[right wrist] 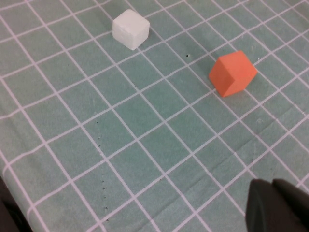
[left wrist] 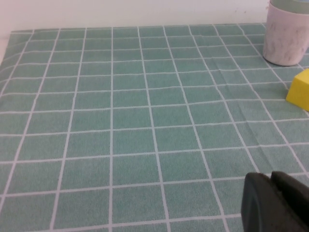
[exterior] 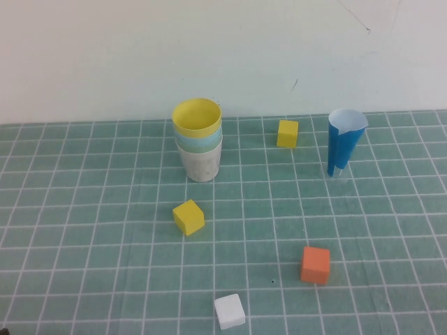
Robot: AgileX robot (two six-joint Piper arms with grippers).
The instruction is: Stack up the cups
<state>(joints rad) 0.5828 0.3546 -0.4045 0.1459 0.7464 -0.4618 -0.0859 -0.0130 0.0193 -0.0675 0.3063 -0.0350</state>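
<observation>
The cups stand nested in one upright stack (exterior: 198,139) at the back middle of the green grid mat. The yellow cup (exterior: 197,116) is on top, then the light blue (exterior: 200,139) and sage green rims, with the pale pink cup (exterior: 201,164) at the bottom. The pink cup also shows in the left wrist view (left wrist: 286,36). Neither gripper shows in the high view. My left gripper (left wrist: 271,193) is shut and empty, well above the mat and well short of the stack. My right gripper (right wrist: 273,203) is shut and empty over the mat near the front.
A tall dark-blue cone cup (exterior: 343,143) stands at the back right. One yellow cube (exterior: 287,133) lies right of the stack and another (exterior: 188,217) in front of it. An orange cube (exterior: 316,264) and a white cube (exterior: 229,311) lie near the front.
</observation>
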